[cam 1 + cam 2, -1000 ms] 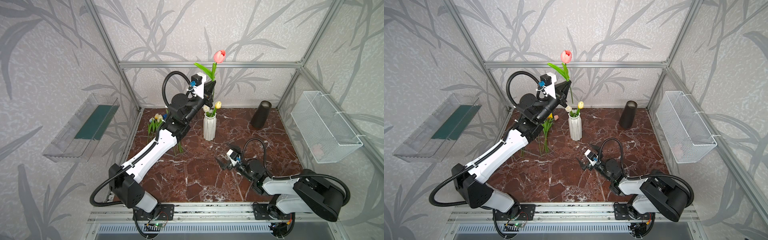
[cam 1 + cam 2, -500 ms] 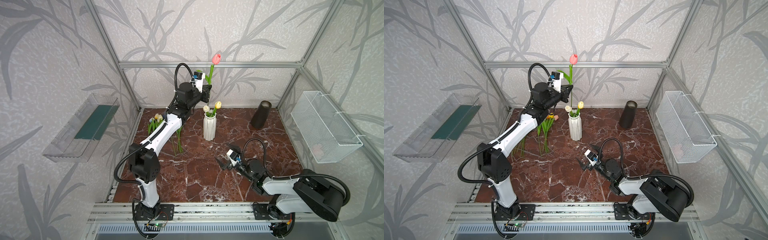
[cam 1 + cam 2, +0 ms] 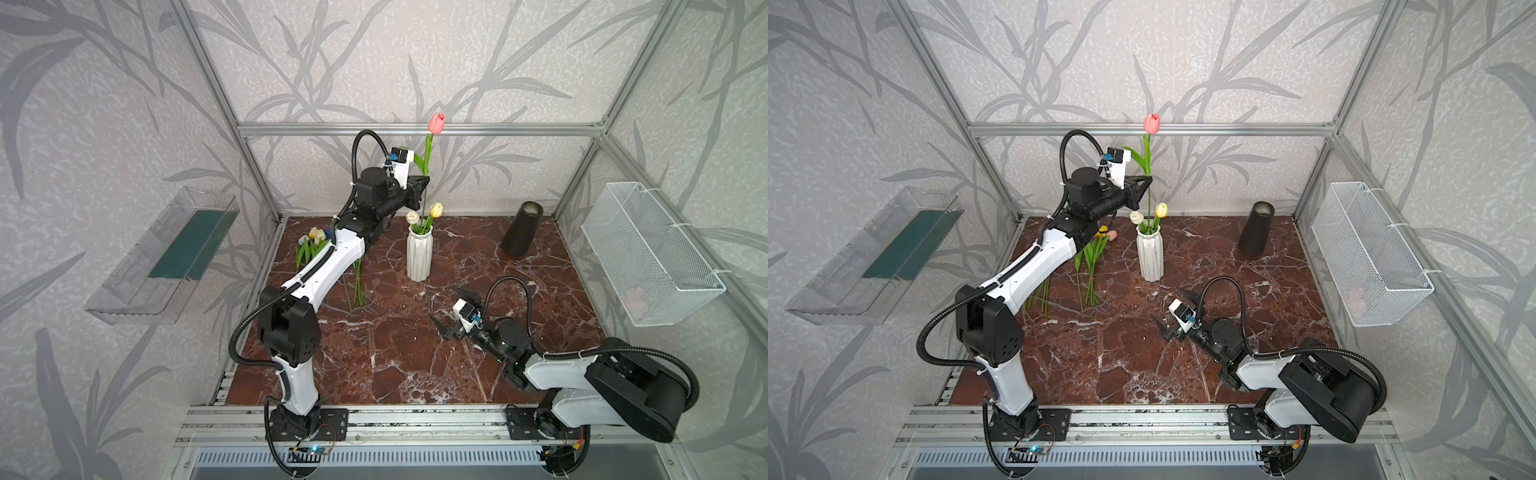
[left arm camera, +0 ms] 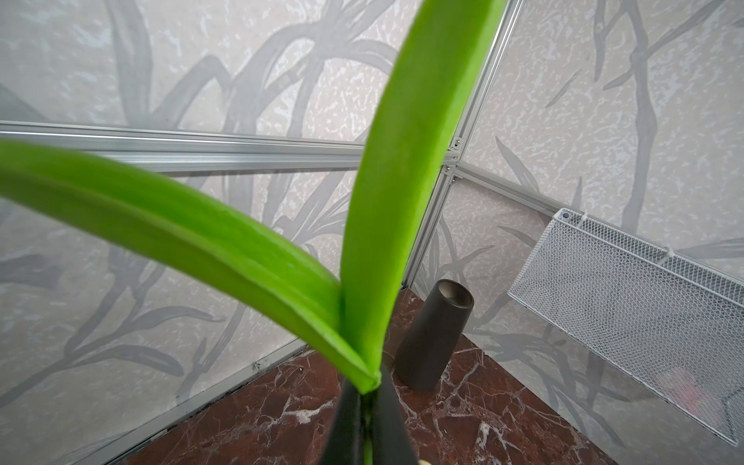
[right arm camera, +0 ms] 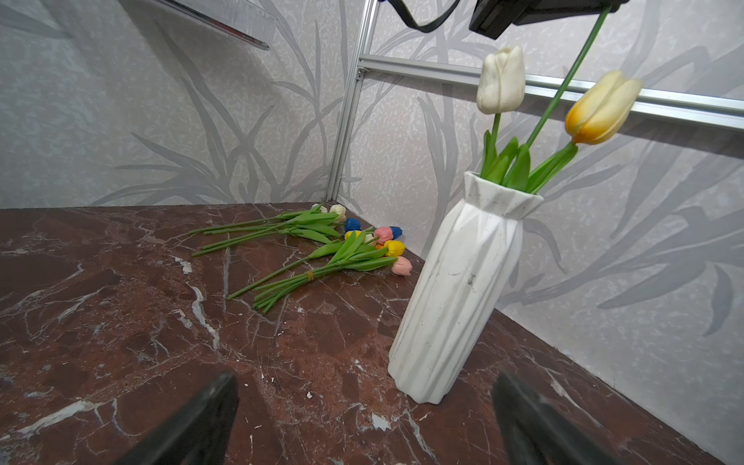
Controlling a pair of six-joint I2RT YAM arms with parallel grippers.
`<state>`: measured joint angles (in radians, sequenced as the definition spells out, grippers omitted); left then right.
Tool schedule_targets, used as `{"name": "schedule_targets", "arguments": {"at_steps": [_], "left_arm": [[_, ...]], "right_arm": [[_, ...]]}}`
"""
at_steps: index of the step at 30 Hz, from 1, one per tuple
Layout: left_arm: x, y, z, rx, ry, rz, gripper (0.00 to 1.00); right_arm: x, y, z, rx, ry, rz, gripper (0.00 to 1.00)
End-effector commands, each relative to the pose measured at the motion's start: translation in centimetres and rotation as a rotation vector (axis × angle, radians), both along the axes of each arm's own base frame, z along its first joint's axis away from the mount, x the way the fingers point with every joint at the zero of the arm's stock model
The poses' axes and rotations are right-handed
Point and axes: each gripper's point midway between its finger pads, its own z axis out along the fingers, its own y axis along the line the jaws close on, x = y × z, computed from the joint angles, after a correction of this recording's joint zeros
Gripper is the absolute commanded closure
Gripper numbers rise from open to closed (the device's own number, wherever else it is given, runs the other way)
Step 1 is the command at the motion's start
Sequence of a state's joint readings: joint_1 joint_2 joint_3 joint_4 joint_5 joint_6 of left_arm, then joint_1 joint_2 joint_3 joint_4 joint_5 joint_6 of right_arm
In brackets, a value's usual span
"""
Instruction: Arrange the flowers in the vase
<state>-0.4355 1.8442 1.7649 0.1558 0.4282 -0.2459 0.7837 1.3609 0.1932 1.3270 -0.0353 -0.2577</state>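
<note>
Pushing the pink tulip [image 3: 436, 122] down from here carries the main risk, I judge: its thin stem [image 5: 563, 80] is long and looks limp below the left hand [image 3: 422, 185], so if the tip catches on the rim of the white vase [image 3: 419, 257] or on the leaves crowding its mouth, the stem may bow or slide through the grip instead of sinking. A sideways drag could also tip the tall, narrow vase, which stands below that hand with nothing bracing it, or jostle the white tulip [image 5: 501, 78] and yellow tulip [image 5: 602, 106] already in it. Letting go too high may leave the flower leaning out. The left hand is pressed together, pinching the stem just beneath the fork of two leaves, with the head well above it and the lower end reaching down to the vase mouth; whether the tip is inside I cannot tell. The right hand [image 3: 451, 309] is spread wide and holds nothing, hovering low over the bench [image 3: 395, 353] with the vase ahead of its fingers. The remaining flowers [image 5: 342, 249] lie on the bench below and behind the left hand, toward the far corner.
</note>
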Motion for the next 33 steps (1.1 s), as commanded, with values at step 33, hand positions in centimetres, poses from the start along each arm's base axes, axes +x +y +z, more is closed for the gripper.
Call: {"name": "schedule_targets", "arguments": {"at_steps": [33], "left_arm": [[-4.5,1.6,0.7,-0.001,-0.134,-0.021,0.93]], "right_arm": [[-0.2,0.1,1.0,0.028,-0.031,0.003,0.01]]}}
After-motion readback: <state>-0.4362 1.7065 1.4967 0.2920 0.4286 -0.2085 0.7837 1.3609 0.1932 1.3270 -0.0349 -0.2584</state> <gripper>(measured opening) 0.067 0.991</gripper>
